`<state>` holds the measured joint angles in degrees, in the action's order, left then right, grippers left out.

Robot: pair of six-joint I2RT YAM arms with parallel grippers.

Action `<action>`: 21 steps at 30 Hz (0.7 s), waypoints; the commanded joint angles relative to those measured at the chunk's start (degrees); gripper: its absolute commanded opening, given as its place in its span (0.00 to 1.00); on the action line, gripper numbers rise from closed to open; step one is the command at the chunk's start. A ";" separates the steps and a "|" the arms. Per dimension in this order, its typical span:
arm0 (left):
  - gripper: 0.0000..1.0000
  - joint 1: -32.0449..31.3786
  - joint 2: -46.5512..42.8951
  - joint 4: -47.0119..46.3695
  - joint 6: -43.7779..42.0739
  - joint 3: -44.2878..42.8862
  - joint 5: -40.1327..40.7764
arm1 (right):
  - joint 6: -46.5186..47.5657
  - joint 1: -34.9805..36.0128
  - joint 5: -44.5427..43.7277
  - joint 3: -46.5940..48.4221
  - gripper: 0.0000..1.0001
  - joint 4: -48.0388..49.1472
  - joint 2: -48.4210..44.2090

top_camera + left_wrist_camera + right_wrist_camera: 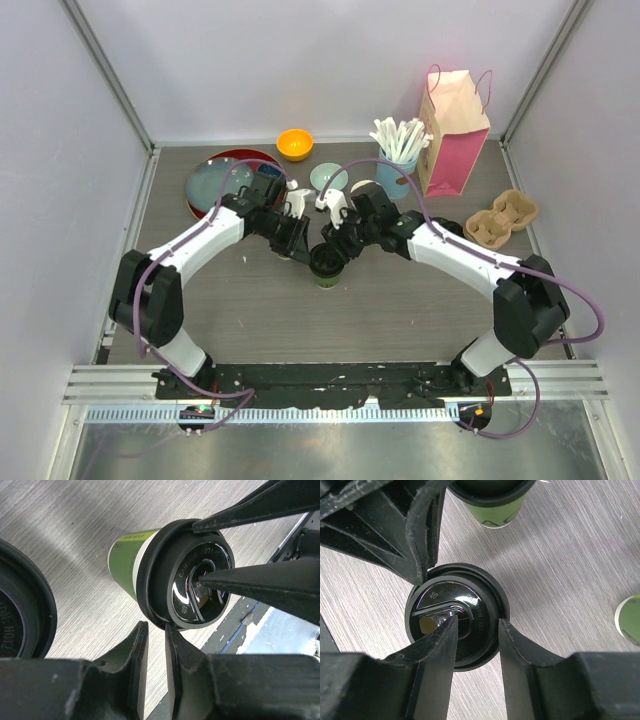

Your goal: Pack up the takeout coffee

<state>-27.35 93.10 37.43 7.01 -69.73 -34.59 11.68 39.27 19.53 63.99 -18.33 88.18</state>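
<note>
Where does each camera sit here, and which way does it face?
Top external: above and behind the bases, looking down at the table; both arms show.
Left wrist: on the left arm, facing the lidded cup; left claw at the bottom.
Right wrist: straight down on that cup; right claw at the bottom.
Shared: both wrist views show that cup and the other claw.

The grey wood-grain table [260,310] carries a green paper cup with a round black plastic lid [326,266] at its centre, with a second lidded green cup [495,515] just beside it. Toward the far edge sit a round red plate [245,155], an orange bowl [294,144], a pale teal saucer [322,176] and a light-blue cup of white sticks [393,175]. A pink paper bag [452,140] stands at the far right corner. A brown cardboard cup carrier [500,217] lies by the right edge.
</note>
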 commanded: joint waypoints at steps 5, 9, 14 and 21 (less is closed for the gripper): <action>0.29 0.63 -3.89 5.11 -1.91 -4.44 -0.30 | 13.17 0.20 5.34 5.88 0.45 -8.21 2.61; 0.36 0.90 -4.85 6.69 -2.08 -5.06 -1.97 | 16.26 0.20 8.42 8.69 0.46 -11.46 3.92; 0.36 0.90 -4.24 4.15 -0.77 -3.92 -0.57 | 19.51 0.20 11.66 11.07 0.52 -13.14 4.72; 0.34 0.90 -1.34 0.80 0.64 -3.92 0.84 | 19.70 0.20 10.36 14.67 0.61 -14.02 5.42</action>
<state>-26.61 90.52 41.04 6.52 -72.44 -33.87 29.80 39.27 29.06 74.91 -32.05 94.19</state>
